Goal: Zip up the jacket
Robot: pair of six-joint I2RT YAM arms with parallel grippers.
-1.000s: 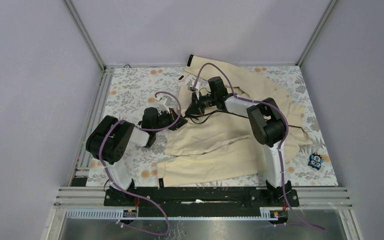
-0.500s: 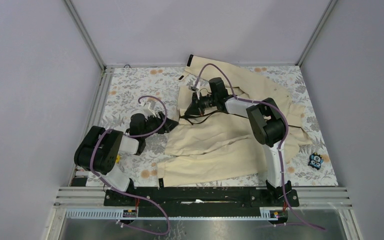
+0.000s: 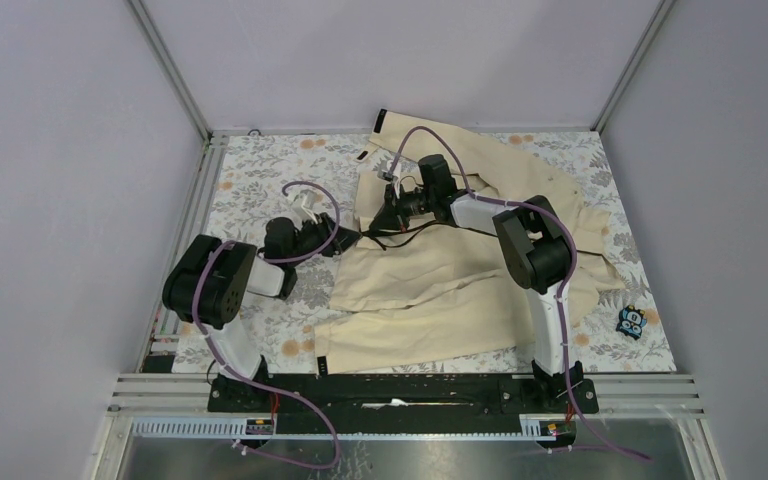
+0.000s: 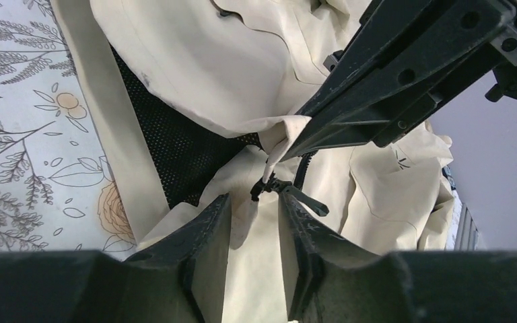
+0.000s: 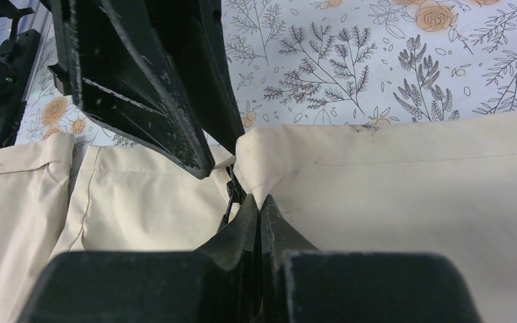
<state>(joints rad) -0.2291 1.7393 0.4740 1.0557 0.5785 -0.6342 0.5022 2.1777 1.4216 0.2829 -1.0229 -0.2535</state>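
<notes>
The jacket (image 3: 440, 290) lies rumpled over the middle and right of the flowered counter (image 3: 250, 180), reaching from the near edge to the far one. At its left edge the left pincer (image 4: 256, 205) stands parted, with the dark zipper pull (image 4: 296, 194) just past its tips. Just beyond, the right pincer (image 5: 259, 205) is clamped on the jacket's cream edge beside the zipper.

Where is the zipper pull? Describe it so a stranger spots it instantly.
Find the cream jacket on the floral table. At its left edge, beside black mesh lining, the right gripper pinches a fabric corner. The zipper pull sits right there: a small dark tab on pale cloth.
</notes>
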